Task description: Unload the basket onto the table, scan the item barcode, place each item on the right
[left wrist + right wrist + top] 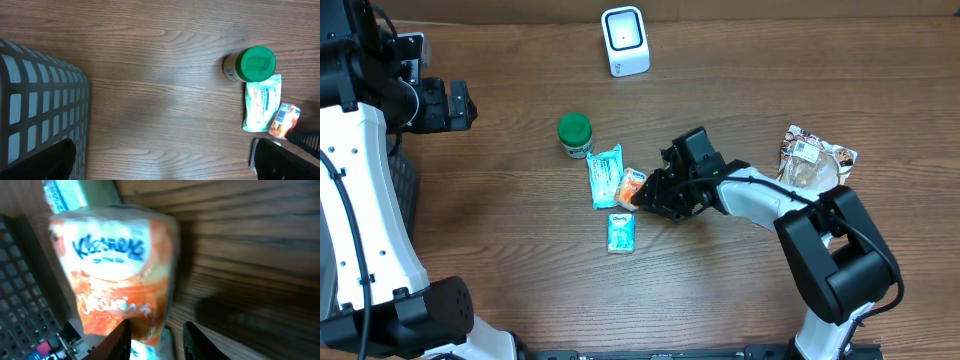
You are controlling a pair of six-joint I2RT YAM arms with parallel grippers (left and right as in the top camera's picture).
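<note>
Nothing looks scanned yet: right pincer [645,196] sits narrow around the orange tissue pack [120,265], grip uncertain. Left pincer [468,105] gapes wide; scanner [625,40] stands far off.

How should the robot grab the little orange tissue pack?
Pinch the orange tissue pack across its narrow width, at the end facing the right gripper, coming in from the right arm's side. The pack is small and soft and lies on the table. The blue wipes pack crowds its far side, so the near end is probably the freest.
</note>
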